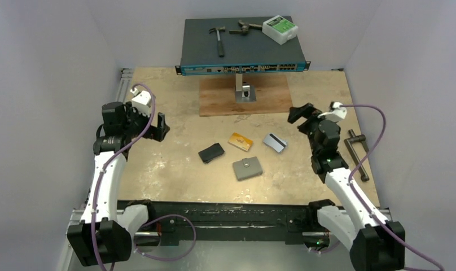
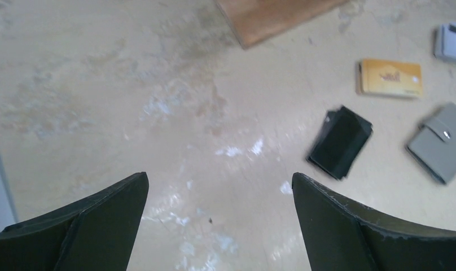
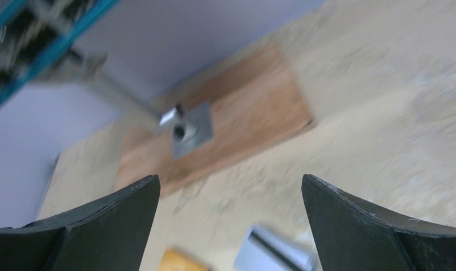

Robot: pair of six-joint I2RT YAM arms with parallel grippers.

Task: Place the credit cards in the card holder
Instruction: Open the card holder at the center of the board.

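The grey card holder lies closed and flat on the table, snap button facing up. Just beyond it lie an orange credit card, slightly to its left, and a silver credit card with a dark stripe, to its right, neither touching it. A black case sits near the holder's left side. The left gripper hangs well to the holder's left, fingers spread, holding nothing. The right gripper hovers beyond the holder to the right, fingers spread wide and empty.
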